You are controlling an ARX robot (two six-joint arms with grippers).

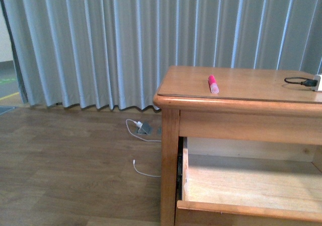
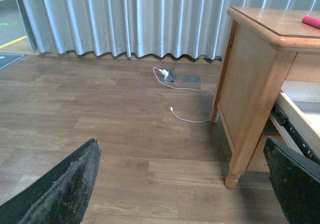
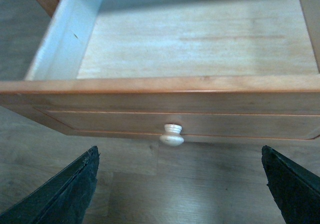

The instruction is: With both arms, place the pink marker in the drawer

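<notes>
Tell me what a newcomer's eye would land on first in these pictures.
The short bright pink marker stands out, lying on top of the honey-coloured wooden dresser near its front edge. Just below, the dresser's top drawer is pulled open, showing pale bare wood inside. A white cable trails on the floor beside it.

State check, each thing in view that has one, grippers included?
Bright pink cylindrical marker: lying on dresser top, not gripped.
Honey-coloured wooden top drawer: pulled open, visible inside bare.
Left black gripper: open, empty.
Right black gripper: open, empty.
</notes>
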